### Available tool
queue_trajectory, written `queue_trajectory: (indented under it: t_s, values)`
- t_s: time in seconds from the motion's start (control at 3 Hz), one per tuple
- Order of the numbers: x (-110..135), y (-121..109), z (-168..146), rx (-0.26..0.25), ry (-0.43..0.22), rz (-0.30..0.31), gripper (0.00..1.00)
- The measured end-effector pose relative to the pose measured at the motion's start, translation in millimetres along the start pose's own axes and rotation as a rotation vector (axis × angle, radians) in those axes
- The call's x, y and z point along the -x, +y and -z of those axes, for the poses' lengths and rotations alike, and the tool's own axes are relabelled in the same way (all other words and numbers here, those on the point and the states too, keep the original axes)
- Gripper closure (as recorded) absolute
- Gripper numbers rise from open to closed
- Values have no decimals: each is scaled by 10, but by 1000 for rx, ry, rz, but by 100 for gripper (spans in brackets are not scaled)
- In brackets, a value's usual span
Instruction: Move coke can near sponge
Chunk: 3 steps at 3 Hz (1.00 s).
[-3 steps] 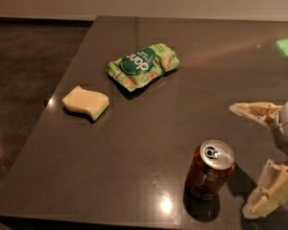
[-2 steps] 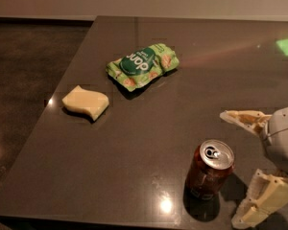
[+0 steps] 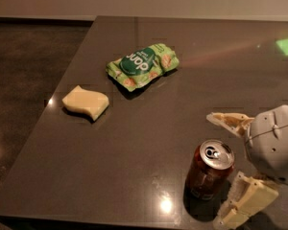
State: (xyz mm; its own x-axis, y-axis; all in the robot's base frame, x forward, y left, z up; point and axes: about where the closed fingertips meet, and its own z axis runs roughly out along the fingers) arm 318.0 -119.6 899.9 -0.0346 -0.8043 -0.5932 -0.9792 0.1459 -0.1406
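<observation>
The coke can [image 3: 207, 172] stands upright near the front right of the dark desk [image 3: 134, 147]. The claw [image 3: 216, 169] sits at the right edge, its fingers spread apart on either side of the can. The sponge [image 3: 85, 102] lies well apart to the left, with a green snack bag [image 3: 143, 66] behind it.

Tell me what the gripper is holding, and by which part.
Nothing is held. The gripper, at lower right, stands open around the upright coke can, its fingers not clamped on it.
</observation>
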Motion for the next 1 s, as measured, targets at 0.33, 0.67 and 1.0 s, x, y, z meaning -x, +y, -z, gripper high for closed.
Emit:
queue_trajectory:
  t_s: [0.33,0.67,1.0]
  values:
    - [56,-77,-41,-12,0,-8,17]
    - [48,-169,-31,-27,5,-19,41]
    - [49,-233,12,-39,12,-28,63]
